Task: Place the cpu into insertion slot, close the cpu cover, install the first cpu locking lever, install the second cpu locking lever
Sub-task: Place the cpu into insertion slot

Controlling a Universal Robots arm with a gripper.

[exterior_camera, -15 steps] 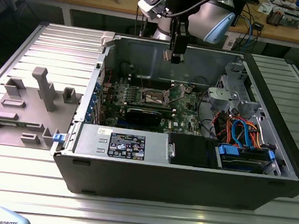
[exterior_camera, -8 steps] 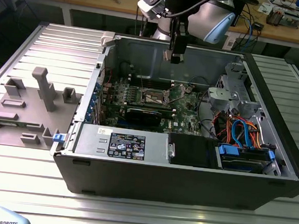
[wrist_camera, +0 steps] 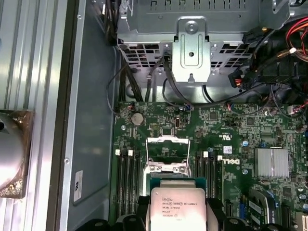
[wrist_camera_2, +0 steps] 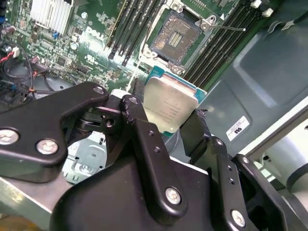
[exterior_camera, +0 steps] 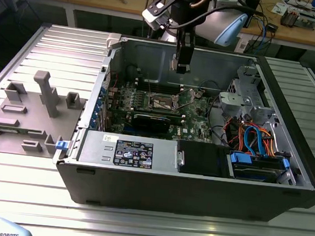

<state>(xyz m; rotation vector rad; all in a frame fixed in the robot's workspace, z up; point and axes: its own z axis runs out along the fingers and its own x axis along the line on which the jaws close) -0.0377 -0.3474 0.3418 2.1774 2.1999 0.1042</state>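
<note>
My gripper (wrist_camera_2: 168, 109) is shut on the cpu (wrist_camera_2: 172, 102), a flat square chip with a silver-grey top, gripped by two opposite edges. In the exterior view the gripper (exterior_camera: 182, 65) hangs over the rear part of the open computer case, above the board. The insertion slot (wrist_camera_2: 175, 36) lies bare just beyond the chip, its dark contact field framed by a silvery rim; it also shows on the green board (exterior_camera: 161, 102). In the first wrist view the cpu (wrist_camera: 178, 208) sits just short of the cpu cover (wrist_camera: 167, 140), a silver cut-out frame that appears swung up. A thin wire lever (wrist_camera_2: 229, 28) sticks out beside the slot.
Long black memory slots (wrist_camera_2: 219, 41) flank the socket on both sides. A finned heatsink (wrist_camera: 272, 162) and a metal drive cage (wrist_camera: 192, 45) with cables stand nearby. Case walls (exterior_camera: 152, 54) enclose the board. A grey fixture (exterior_camera: 46, 94) sits at the exterior view's left.
</note>
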